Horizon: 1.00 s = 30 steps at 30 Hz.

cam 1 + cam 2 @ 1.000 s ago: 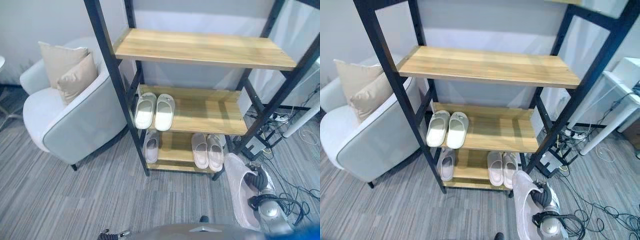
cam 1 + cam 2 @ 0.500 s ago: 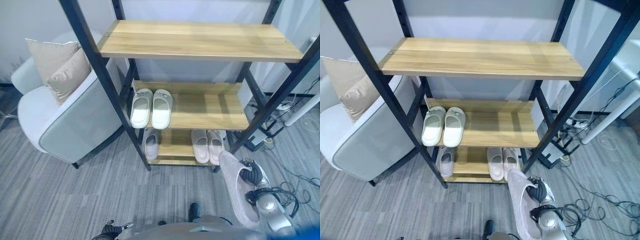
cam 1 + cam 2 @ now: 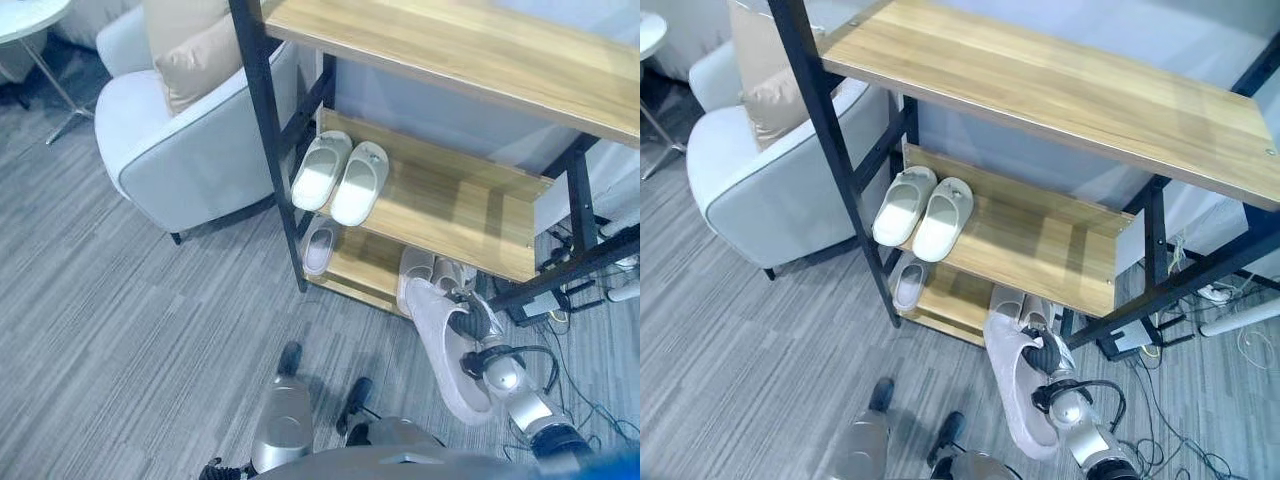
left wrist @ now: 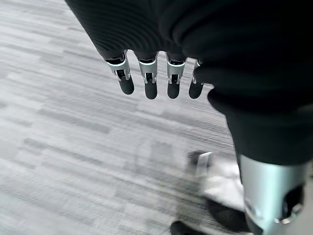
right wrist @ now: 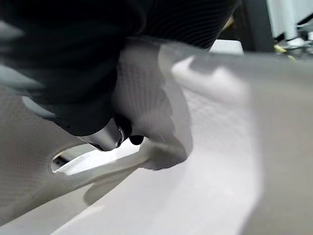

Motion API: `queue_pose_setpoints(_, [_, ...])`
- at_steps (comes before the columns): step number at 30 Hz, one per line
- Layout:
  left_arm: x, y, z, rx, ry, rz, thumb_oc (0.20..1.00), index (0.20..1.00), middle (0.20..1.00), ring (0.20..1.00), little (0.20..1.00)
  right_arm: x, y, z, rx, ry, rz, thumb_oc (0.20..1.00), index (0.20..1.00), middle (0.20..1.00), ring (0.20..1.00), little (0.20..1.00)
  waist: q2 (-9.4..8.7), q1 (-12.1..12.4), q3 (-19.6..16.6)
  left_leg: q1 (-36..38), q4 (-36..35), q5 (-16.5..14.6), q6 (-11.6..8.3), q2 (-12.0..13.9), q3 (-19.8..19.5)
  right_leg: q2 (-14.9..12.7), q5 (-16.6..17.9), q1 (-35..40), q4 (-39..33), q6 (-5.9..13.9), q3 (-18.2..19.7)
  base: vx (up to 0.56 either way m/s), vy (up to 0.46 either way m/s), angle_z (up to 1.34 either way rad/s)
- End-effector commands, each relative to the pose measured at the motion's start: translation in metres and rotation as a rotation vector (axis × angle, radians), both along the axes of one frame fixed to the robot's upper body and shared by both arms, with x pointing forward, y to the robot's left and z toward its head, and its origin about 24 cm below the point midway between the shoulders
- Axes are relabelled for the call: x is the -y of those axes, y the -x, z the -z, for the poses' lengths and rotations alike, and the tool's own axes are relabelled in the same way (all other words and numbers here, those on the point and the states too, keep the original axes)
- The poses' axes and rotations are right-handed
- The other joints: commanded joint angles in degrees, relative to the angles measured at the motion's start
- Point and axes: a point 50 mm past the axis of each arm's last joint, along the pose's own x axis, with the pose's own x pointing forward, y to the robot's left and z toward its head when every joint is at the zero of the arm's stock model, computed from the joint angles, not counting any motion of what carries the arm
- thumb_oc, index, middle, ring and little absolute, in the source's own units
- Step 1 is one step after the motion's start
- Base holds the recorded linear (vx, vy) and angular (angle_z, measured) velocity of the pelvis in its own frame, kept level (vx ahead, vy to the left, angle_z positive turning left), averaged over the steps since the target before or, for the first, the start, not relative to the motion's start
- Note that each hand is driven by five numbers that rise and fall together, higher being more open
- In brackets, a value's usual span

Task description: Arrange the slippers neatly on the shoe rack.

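My right hand [image 3: 470,322] is shut on a pale pink slipper [image 3: 443,352], fingers hooked into its strap, and holds it well above the floor in front of the rack's lower right corner. Up close, the slipper [image 5: 210,147] shows around my right hand [image 5: 83,68]. The wooden shoe rack [image 3: 470,210] has a black frame. A pair of whitish slippers [image 3: 340,178] sits at the left of its middle shelf. On the bottom shelf lie a single slipper [image 3: 318,245] at the left and a pink pair [image 3: 428,270] at the right. My left hand [image 4: 146,83] hangs open over the floor.
A light grey armchair [image 3: 190,150] with beige cushions stands left of the rack. A round white side table [image 3: 25,15] is at the far left. Cables and a power strip [image 3: 545,305] lie on the grey carpet to the right of the rack.
The camera has swung, so the whole scene has shifted. My right hand still holds the pink slipper, whose toe end now lies close to the pink pair on the bottom shelf.
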Motion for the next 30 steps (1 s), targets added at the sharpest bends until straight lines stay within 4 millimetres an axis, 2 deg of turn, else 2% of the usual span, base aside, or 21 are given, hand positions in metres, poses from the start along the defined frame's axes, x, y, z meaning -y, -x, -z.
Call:
queue_pose_setpoints(1, [-0.013, -0.009, -0.005, 0.024, -0.068, 0.057, 1.0, 1.0, 1.0, 1.0, 1.0, 0.0, -0.007, -0.014, 0.083, -0.03, -0.007, 0.2, 0.2, 0.2, 0.2, 0.2, -1.22, 0.8, -2.6, -2.1, 4.1, -3.6, 1.4, -1.0, 1.7, -7.6, -6.5, 3.1, 8.4, 8.05, 5.5, 0.02, 0.134, -0.37])
queue_pose_setpoints(7, [-0.017, -0.041, -0.013, 0.122, -0.101, 0.125, 1.0, 1.0, 1.0, 1.0, 1.0, -0.008, -0.016, -0.02, 0.104, -0.002, -0.066, 0.2, 0.2, 0.2, 0.2, 0.2, -1.33, 0.6, 0.1, -6.8, 12.2, -7.0, 2.55, -2.1, 3.0, -8.8, -7.7, -1.1, 13.7, 8.01, 6.9, -0.04, 0.06, -0.13])
queue_pose_setpoints(11, [-0.015, -0.049, -0.014, 0.138, -0.105, 0.15, 1.0, 1.0, 1.0, 1.0, 1.0, -0.006, -0.019, -0.024, 0.117, 0.024, -0.077, 0.2, 0.2, 0.2, 0.2, 0.2, -1.09, 0.2, 1.6, -9.0, 14.6, -7.7, 2.69, -1.9, 3.0, -8.8, -8.4, -3.7, 16.2, 7.62, 7.3, -0.07, -0.003, -0.01])
queue_pose_setpoints(12, [-0.014, -0.058, -0.016, 0.161, -0.114, 0.161, 1.0, 1.0, 1.0, 1.0, 1.0, -0.006, -0.027, -0.03, 0.146, 0.029, -0.078, 0.2, 0.2, 0.2, 0.2, 0.2, -0.9, -0.1, 3.6, -11.7, 17.0, -7.9, 2.57, -1.8, 2.8, -8.9, -9.1, -6.7, 19.1, 7.39, 7.3, -0.15, -0.021, -0.02])
queue_pose_setpoints(15, [-0.013, -0.068, -0.019, 0.193, -0.118, 0.171, 1.0, 1.0, 1.0, 1.0, 1.0, -0.007, -0.033, -0.035, 0.168, 0.035, -0.082, 0.2, 0.2, 0.2, 0.2, 0.2, -0.72, -0.2, 4.6, -14.7, 19.4, -8.3, 2.45, -1.8, 2.3, -9.0, -9.9, -9.7, 22.2, 7.08, 7.1, -0.12, -0.025, 0.0])
queue_pose_setpoints(18, [-0.009, -0.082, -0.023, 0.254, -0.114, 0.191, 1.0, 1.0, 1.0, 1.0, 1.0, -0.007, -0.045, -0.047, 0.214, 0.059, -0.098, 0.2, 0.2, 0.2, 0.2, 0.2, -0.06, 0.2, 6.4, -19.4, 25.0, -10.0, 2.67, -1.7, 1.4, -9.9, -12.6, -14.4, 28.4, 6.24, 6.9, -0.09, -0.041, 0.08])
queue_pose_setpoints(22, [-0.004, -0.098, -0.027, 0.299, -0.115, 0.211, 1.0, 1.0, 1.0, 1.0, 1.0, -0.011, -0.066, -0.074, 0.331, 0.086, -0.119, 0.2, 0.2, 0.2, 0.2, 0.2, 0.35, 0.7, 7.8, -28.1, 32.9, -11.9, 3.25, -2.2, 0.0, -10.8, -16.1, -22.9, 37.3, 4.78, 6.9, -0.07, -0.03, 0.18])
queue_pose_setpoints(23, [-0.004, -0.101, -0.028, 0.306, -0.117, 0.213, 1.0, 1.0, 1.0, 1.0, 1.0, -0.013, -0.071, -0.081, 0.359, 0.091, -0.131, 0.2, 0.2, 0.2, 0.2, 0.2, 0.4, 0.8, 8.0, -29.8, 35.7, -14.2, 3.26, -2.2, -0.2, -10.8, -18.3, -24.7, 40.1, 4.99, 7.5, -0.05, -0.053, 0.21])
queue_pose_setpoints(24, [-0.007, -0.114, -0.034, 0.347, -0.134, 0.205, 1.0, 1.0, 1.0, 1.0, 1.0, -0.018, -0.087, -0.104, 0.45, 0.118, -0.151, 0.2, 0.2, 0.2, 0.2, 0.2, 0.53, 1.2, 7.7, -37.2, 41.9, -15.9, 3.81, -2.8, -0.8, -11.6, -20.8, -33.0, 47.3, 4.17, 8.2, -0.02, -0.037, 0.21])
queue_pose_setpoints(25, [-0.007, -0.115, -0.034, 0.348, -0.134, 0.204, 1.0, 1.0, 1.0, 1.0, 1.0, -0.018, -0.087, -0.105, 0.451, 0.118, -0.152, 0.2, 0.2, 0.2, 0.2, 0.2, 0.49, 1.2, 7.5, -37.7, 42.2, -16.1, 3.82, -2.8, -0.8, -11.7, -20.9, -33.4, 47.6, 4.17, 8.2, -0.12, -0.009, 0.18])
queue_pose_setpoints(26, [-0.008, -0.124, -0.039, 0.379, -0.146, 0.2, 1.0, 1.0, 1.0, 1.0, 1.0, -0.017, -0.1, -0.126, 0.53, 0.135, -0.143, 0.2, 0.2, 0.2, 0.2, 0.2, 0.67, 1.4, 7.5, -42.8, 46.9, -17.2, 3.94, -3.3, -0.5, -12.5, -22.5, -38.7, 52.1, 3.12, 9.3, -0.05, 0.004, 0.18])
queue_pose_setpoints(27, [-0.008, -0.124, -0.039, 0.38, -0.146, 0.199, 1.0, 1.0, 1.0, 1.0, 1.0, -0.018, -0.1, -0.126, 0.531, 0.135, -0.144, 0.2, 0.2, 0.2, 0.2, 0.2, 0.6, 1.4, 7.3, -43.4, 47.2, -17.3, 3.95, -3.4, -0.5, -12.5, -22.7, -39.3, 52.5, 3.12, 9.4, -0.1, 0.024, 0.16])
queue_pose_setpoints(29, [-0.01, -0.136, -0.046, 0.432, -0.165, 0.168, 1.0, 1.0, 1.0, 1.0, 1.0, -0.014, -0.117, -0.168, 0.687, 0.117, -0.092, 0.2, 0.2, 0.2, 0.2, 0.2, 1.28, 1.6, 6.9, -54.0, 58.2, -20.9, 4.52, -4.7, 0.1, -13.6, -26.9, -50.4, 63.3, 1.25, 11.8, -0.06, 0.051, 0.03])
queue_pose_setpoints(30, [-0.011, -0.137, -0.047, 0.444, -0.171, 0.157, 1.0, 1.0, 1.0, 1.0, 1.0, -0.013, -0.119, -0.178, 0.727, 0.108, -0.082, 0.2, 0.2, 0.2, 0.2, 0.2, 1.38, 1.6, 6.6, -56.5, 61.0, -21.9, 4.86, -5.0, -0.1, -14.0, -28.1, -53.0, 66.1, 0.79, 12.1, -0.01, 0.049, -0.11])
